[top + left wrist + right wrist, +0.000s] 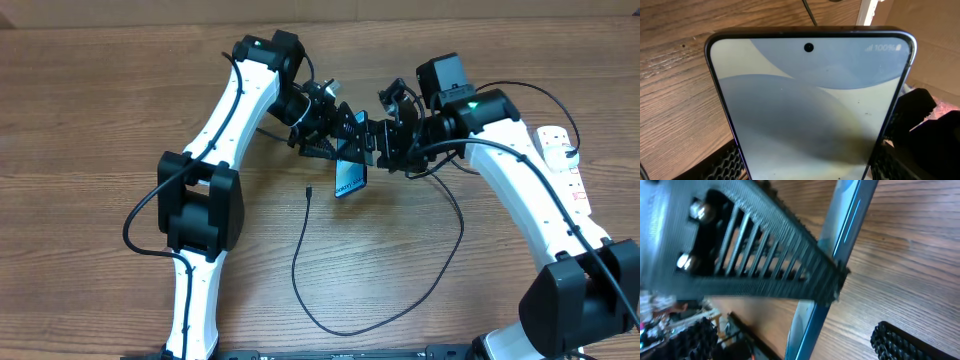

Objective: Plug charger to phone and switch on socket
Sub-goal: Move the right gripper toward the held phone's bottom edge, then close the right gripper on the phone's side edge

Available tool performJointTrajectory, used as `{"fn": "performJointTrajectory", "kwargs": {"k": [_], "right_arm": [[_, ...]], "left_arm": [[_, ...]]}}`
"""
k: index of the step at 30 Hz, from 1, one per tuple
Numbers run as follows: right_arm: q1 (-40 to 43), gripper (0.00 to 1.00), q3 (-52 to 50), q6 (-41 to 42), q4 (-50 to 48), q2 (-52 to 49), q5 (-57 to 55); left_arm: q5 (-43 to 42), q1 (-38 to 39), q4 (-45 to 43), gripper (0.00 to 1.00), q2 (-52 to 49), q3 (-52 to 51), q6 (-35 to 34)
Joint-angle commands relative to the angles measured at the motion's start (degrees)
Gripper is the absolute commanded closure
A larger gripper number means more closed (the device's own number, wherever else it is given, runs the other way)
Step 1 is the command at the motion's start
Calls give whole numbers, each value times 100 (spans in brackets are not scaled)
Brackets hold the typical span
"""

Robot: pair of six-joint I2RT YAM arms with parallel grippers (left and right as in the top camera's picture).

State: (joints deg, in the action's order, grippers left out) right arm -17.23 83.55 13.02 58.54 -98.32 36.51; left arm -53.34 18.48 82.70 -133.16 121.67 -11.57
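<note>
Wood tabletop (pixel 100 100); socket (pixel 562 150) at its right edge, seen overhead only. The charger (pixel 296 270) loops loose on the tabletop, tip just beside the phone (pixel 350 181), touching neither claw. In the left wrist view, left claw (pixel 340 140) is clamped on the tilted phone's sides. In the right wrist view, right claw (pixel 385 150) jaws are apart, straddling the phone's edge.

light: bright, even, from above | shadows: soft and faint on the wooden table (pixel 90 90) | glare: pale sheen across the phone (pixel 805 110) screen, dark shade at its lower right | overhead: sharp throughout | left wrist: phone crisp, lower corners soft | right wrist: blurred throughout, closest parts smeared
</note>
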Motion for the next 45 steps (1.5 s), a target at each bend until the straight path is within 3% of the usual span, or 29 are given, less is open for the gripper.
{"fn": "performJointTrajectory", "kwargs": {"k": [1,5,11,37,43,45], "right_arm": [[-203,0,76,597,-72,-20,-503],[-328,1,-70,822,-286,-20,-496],[-350,34,-337,1102,-448,-28,-492],[-564,54,-634,1364,-927,-94,-951],[-568,68,-636,1541,-940,-136,-946],[-568,83,-636,1598,-997,-144,-933]], "left_arm": [[-155,44,-22,37,22,160,83],[-153,42,-59,37,22,160,83],[-146,42,-96,37,22,160,83],[-129,42,-249,36,22,160,63],[-127,42,-251,36,22,160,63],[-111,42,-260,35,22,160,63]]}}
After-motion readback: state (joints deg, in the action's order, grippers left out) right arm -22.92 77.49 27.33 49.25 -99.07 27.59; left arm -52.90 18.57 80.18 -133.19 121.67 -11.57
